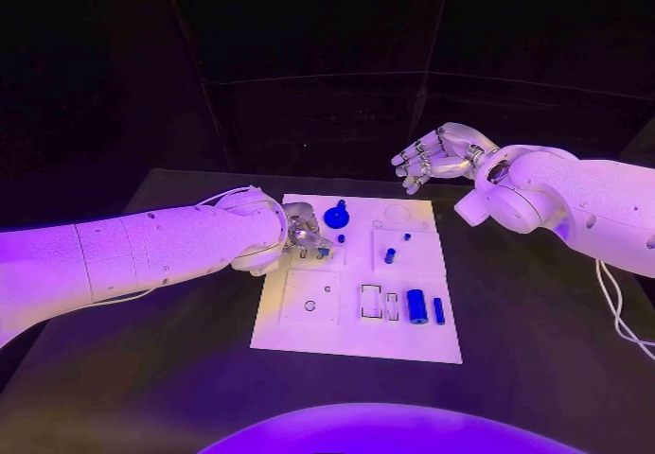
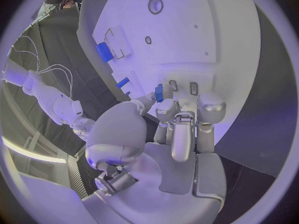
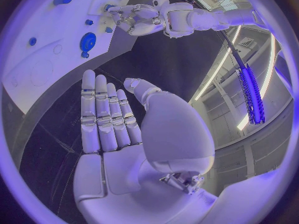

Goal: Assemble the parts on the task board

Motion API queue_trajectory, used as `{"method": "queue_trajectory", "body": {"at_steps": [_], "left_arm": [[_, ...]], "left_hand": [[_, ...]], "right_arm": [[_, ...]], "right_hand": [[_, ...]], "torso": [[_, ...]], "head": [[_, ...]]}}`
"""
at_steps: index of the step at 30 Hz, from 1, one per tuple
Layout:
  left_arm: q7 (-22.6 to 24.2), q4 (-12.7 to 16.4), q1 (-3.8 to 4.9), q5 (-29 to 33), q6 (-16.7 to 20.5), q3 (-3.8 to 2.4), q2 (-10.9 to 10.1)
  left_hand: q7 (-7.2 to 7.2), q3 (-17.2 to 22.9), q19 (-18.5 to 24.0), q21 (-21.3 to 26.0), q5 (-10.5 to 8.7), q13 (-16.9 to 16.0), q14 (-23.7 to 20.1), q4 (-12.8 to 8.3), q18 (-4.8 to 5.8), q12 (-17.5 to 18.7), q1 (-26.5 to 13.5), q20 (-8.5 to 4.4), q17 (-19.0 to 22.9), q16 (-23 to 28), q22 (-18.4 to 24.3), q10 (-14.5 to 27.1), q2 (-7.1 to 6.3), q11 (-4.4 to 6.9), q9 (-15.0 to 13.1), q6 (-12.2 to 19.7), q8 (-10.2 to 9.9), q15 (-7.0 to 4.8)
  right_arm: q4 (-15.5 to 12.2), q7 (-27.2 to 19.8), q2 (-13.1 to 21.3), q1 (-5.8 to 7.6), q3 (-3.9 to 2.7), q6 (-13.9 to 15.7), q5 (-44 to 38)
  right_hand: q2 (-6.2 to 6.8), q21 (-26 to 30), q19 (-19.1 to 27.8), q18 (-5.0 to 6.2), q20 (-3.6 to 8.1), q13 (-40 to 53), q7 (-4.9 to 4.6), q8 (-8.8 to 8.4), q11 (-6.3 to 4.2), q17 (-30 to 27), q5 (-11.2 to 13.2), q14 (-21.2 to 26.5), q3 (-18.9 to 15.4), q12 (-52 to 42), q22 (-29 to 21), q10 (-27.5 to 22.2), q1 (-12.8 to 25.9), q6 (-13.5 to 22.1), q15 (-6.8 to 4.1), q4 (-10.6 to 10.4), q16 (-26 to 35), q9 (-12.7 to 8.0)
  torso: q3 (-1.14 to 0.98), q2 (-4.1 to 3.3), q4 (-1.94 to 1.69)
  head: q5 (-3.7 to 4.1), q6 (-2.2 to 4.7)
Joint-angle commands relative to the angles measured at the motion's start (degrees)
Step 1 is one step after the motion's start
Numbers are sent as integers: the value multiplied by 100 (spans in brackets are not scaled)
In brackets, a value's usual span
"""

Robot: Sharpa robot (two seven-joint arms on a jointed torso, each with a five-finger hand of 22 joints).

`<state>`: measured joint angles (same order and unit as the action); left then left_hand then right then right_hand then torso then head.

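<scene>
The white task board [image 1: 358, 336] lies mid-table. My left hand [image 1: 302, 242] bends down over the board's left edge, its fingertips above the surface. In the left wrist view the thumb and a finger of my left hand [image 2: 177, 122] pinch a small blue part [image 2: 159, 92] just above the board [image 2: 218, 40]. My right hand [image 1: 437, 154] hovers past the board's far right corner, palm open, fingers straight and holding nothing; the same hand [image 3: 109, 119] appears from the right wrist. A round blue disc [image 1: 336, 218] sits near the far edge.
Loose blue parts on the board: a thick cylinder [image 1: 416, 305], a thin pin [image 1: 438, 310], and small pegs [image 1: 389, 255] in the middle. Two narrow slots [image 2: 173, 85] lie just beyond my left fingertips. Black table surrounds the board.
</scene>
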<state>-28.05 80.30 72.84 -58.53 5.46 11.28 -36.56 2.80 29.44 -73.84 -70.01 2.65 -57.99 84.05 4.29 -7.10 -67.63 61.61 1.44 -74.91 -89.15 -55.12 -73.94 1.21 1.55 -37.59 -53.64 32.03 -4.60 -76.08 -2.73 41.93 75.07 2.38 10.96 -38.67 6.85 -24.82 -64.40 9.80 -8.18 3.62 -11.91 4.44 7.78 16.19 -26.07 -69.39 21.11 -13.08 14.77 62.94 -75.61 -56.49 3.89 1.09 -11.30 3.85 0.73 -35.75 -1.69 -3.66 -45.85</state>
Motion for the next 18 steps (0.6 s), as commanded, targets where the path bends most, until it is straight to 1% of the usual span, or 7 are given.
{"method": "queue_trajectory", "body": {"at_steps": [1, 3, 5, 8, 11, 14, 18], "left_arm": [[64, 91, -72, -313, 708, -2, -78], [120, 133, -128, -353, 891, -2, -133], [170, 164, -172, -405, 1047, -1, -180], [205, 201, -226, -468, 1179, -1, -240], [206, 213, -260, -496, 1213, -1, -269], [181, 220, -283, -510, 1178, -1, -280], [125, 215, -298, -518, 1137, -1, -270]], "left_hand": [[-39, 930, -71, -63, 14, -59, 564, -852, 48, -57, -18, -6, -1373, -20, -52, -87, -79, 18, -24, -13, 44, -46], [-43, 958, -90, -86, 14, -77, 564, -854, 54, -73, -19, -9, -1371, -19, -87, -101, -94, 22, -34, -16, 53, -49], [-45, 977, -98, -95, 14, -88, 564, -856, 57, -83, -20, -11, -1374, -21, -102, -109, -106, 24, -40, -17, 59, -52], [-50, 1009, -117, -118, 14, -106, 567, -859, 62, -100, -22, -15, -1383, -25, -136, -123, -131, 29, -52, -19, 69, -56], [-50, 1009, -117, -118, 14, -106, 567, -859, 62, -100, -22, -15, -1383, -25, -136, -123, -131, 29, -52, -19, 69, -56], [-50, 1009, -117, -118, 14, -106, 567, -859, 62, -100, -22, -15, -1383, -25, -136, -123, -131, 29, -52, -19, 69, -56], [-50, 1009, -117, -118, 14, -106, 567, -859, 62, -100, -22, -15, -1383, -25, -136, -123, -131, 29, -52, -19, 69, -56]], "right_arm": [[1, -13, 10, 13, -3, -61, -13], [1, -14, 13, 13, -2, -68, -14], [2, -14, 16, 13, -2, -74, -15], [-1, -11, 23, 13, -2, -84, -20], [-1, -9, 30, 12, -2, -89, -27], [-1, -9, 30, 12, -1, -94, -31], [-2, 6, 29, 12, -1, -96, -63]], "right_hand": [[10, 19, 32, 1, -10, -5, -3, -21, 0, -7, 29, 43, -9, 36, -5, -57, 54, 57, -4, 6, 27, -1], [9, 21, 33, 1, -11, -5, -3, -21, 1, -8, 30, 45, -9, 36, -5, -58, 56, 58, -3, 5, 26, -1], [6, 23, 35, 0, -12, -5, -4, -21, 2, -10, 32, 47, -10, 36, -6, -60, 60, 59, -2, 2, 26, 0], [2, 25, 36, 0, -14, -4, -5, -20, 2, -12, 33, 48, -11, 35, -7, -62, 65, 60, -1, -3, 25, 0], [-2, 28, 37, 0, -16, -4, -6, -20, 4, -14, 34, 50, -12, 34, -9, -64, 70, 61, 0, -7, 24, 0], [-2, 28, 37, 0, -16, -4, -6, -20, 4, -14, 34, 50, -12, 34, -9, -64, 70, 61, 0, -7, 24, 0], [-6, 32, 39, 0, -18, -4, -6, -19, 5, -17, 36, 52, -13, 33, -10, -67, 78, 63, 2, -14, 22, 1]], "torso": [[0, 5, -10], [1, 1, -3], [10, -4, -2], [2, -5, 9], [0, -4, 0], [2, -7, 5], [4, -12, 9]], "head": [[-14, -6], [-25, 9], [-15, 6], [-22, 0], [-16, 0], [-30, 7], [-15, -1]]}}
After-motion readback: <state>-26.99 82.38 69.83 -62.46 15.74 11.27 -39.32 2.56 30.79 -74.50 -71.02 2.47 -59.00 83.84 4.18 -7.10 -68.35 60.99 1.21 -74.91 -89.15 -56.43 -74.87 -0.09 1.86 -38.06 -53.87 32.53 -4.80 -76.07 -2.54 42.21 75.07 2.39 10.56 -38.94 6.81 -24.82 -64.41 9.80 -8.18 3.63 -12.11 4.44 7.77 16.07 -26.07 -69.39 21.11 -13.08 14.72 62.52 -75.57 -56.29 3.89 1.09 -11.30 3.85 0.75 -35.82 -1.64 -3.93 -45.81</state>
